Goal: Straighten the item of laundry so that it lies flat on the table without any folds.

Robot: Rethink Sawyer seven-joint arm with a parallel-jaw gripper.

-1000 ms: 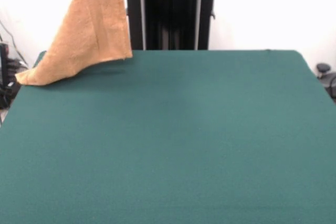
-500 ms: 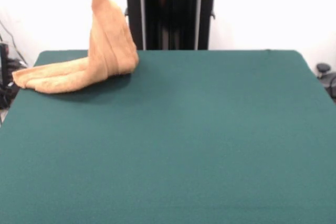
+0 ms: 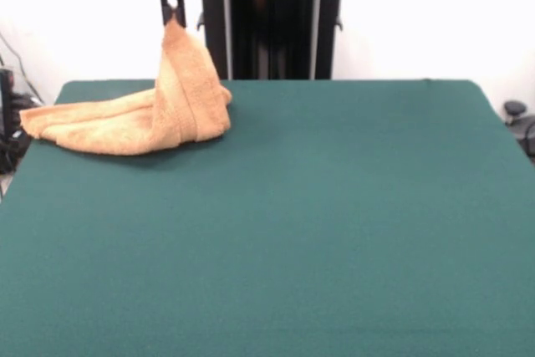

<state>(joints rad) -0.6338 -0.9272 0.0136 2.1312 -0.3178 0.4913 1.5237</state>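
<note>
You have the towel at about ten o'clock on the table, near the far left corner, one end trailing out toward nine o'clock at the left edge. Its other end rises in a peak to the gripper, directly above at twelve o'clock from the heap.

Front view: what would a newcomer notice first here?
The orange-tan towel, bunched in folds at the far left corner of the green table, one end pulled up into a peak. The gripper under its red housing pinches that peak at the picture's top, fingers closed on the cloth.
</note>
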